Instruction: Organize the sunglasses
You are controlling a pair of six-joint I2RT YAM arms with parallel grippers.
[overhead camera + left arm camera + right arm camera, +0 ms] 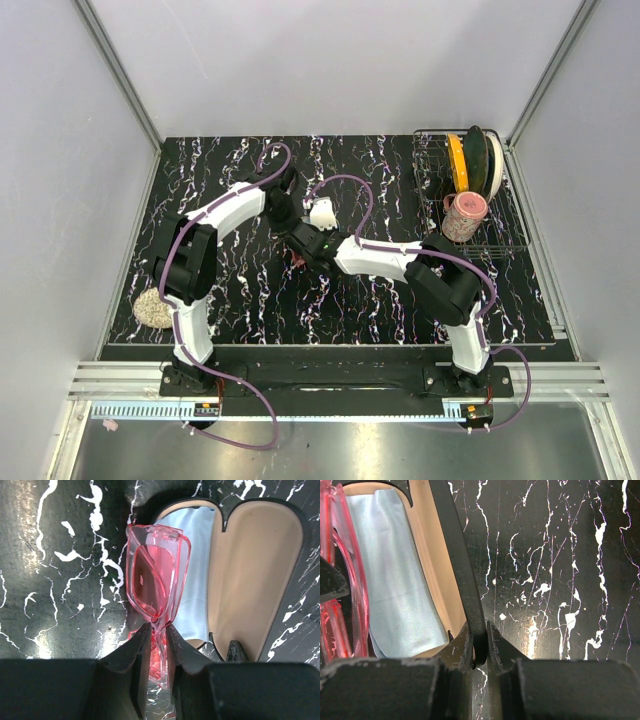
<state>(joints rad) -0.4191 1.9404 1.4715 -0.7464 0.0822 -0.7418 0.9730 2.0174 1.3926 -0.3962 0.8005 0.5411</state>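
Both grippers work at the middle of the table: the left gripper (pixel 157 628) is clamped on the frame of the sunglasses (pixel 158 575), and the right gripper (pixel 480 632) is pinched shut on the black rim of the open case (pixel 458 555). Around them lies the black, white-veined table (pixel 380 300). A wire dish rack (pixel 503 236) stands at its far right corner, holding upright plates (pixel 458 162) and a pink-lidded jar (pixel 464 216). A round tan scrubber (pixel 152 309) sits near the table's left edge. The case lies spread open with its tan lining up, and a light blue cloth (pixel 198 570) covers one half. The pink sunglasses stand on edge along the outer side of that half. One lens reaches past the left fingers (pixel 141 650) and overlaps the cloth's edge in the left wrist view; whether the frame touches the cloth cannot be told.
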